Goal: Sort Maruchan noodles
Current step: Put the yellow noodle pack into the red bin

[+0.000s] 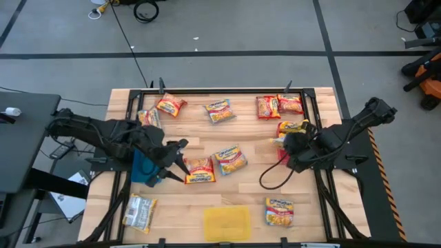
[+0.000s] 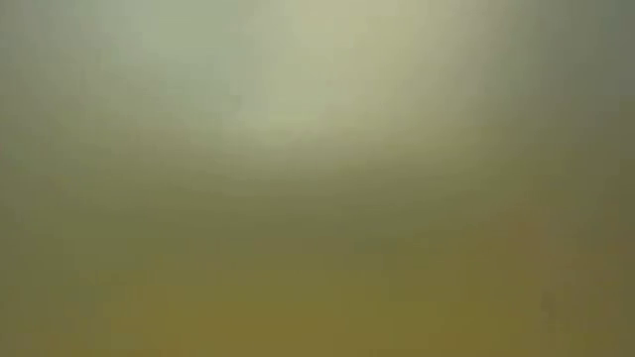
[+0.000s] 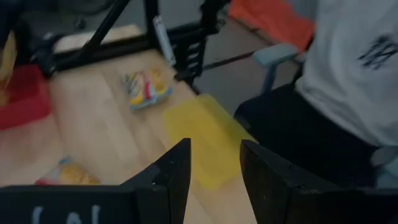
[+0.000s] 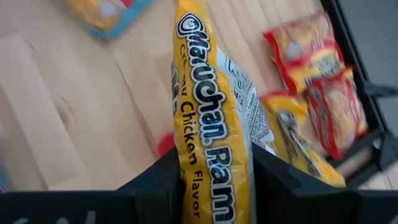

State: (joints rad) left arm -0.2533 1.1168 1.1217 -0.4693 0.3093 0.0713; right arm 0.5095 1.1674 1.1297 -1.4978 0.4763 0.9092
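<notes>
On the wooden tabletop [image 1: 207,200], the flat yellow plastic tray [image 1: 227,223] at the near edge lies empty, so sorting looks barely begun. Mid-table, the left gripper [image 3: 211,165] hovers with fingers apart and empty above a red-orange ramen packet [image 1: 199,169], while the right gripper [image 4: 214,168] pinches a yellow Maruchan chicken-flavour packet [image 4: 214,124]. Farther back, loose packets [image 1: 219,111] lie scattered, unsorted.

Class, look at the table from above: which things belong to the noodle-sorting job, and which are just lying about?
Belong to the job:
- red-orange plastic ramen packets
- yellow-orange plastic ramen packet, clamped in the right claw
- silvery-white plastic packet
- flat yellow square tray
- left claw, open and empty

Just lying about:
- black cables on the floor
- person's white shirt
</notes>
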